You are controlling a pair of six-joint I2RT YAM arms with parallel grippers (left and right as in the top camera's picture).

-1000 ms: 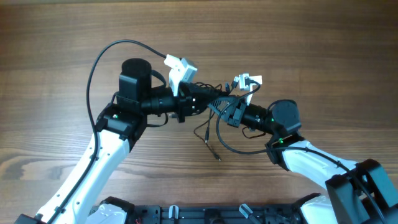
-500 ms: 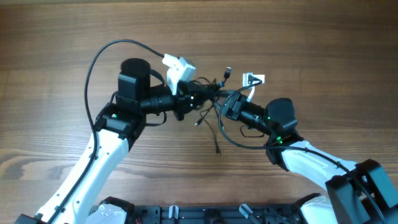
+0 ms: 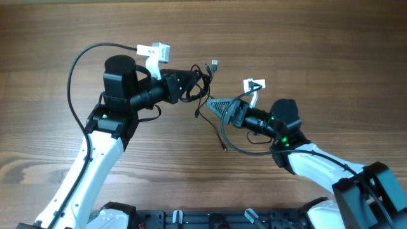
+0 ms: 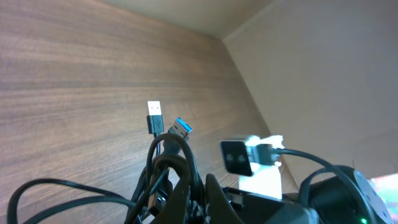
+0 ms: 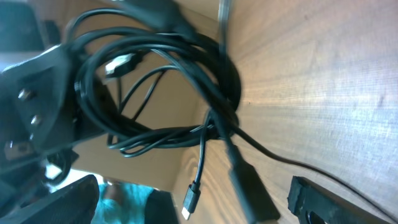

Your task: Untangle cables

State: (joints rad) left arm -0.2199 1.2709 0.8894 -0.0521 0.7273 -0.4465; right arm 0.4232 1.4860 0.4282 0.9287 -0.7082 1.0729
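2 grippers. Left gripper (image 3: 191, 87): jaws are clamping shut on the cables (image 5: 211, 124). Right gripper (image 3: 216, 106): jaws are gaping wide, gripping nothing, cables just ahead.

My table (image 3: 343, 51) is matt wood with fine grain. The cables (image 5: 217, 121) look smooth, glossy black plastic, their plugs (image 4: 154, 109) bright metal.

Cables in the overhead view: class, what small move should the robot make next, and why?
Probably the right hand should close on the loose strand trailing below the bunch and ease it away. The left hand is shut on the knotted cables, anchoring them, while the right hand is open beside them and holds nothing.
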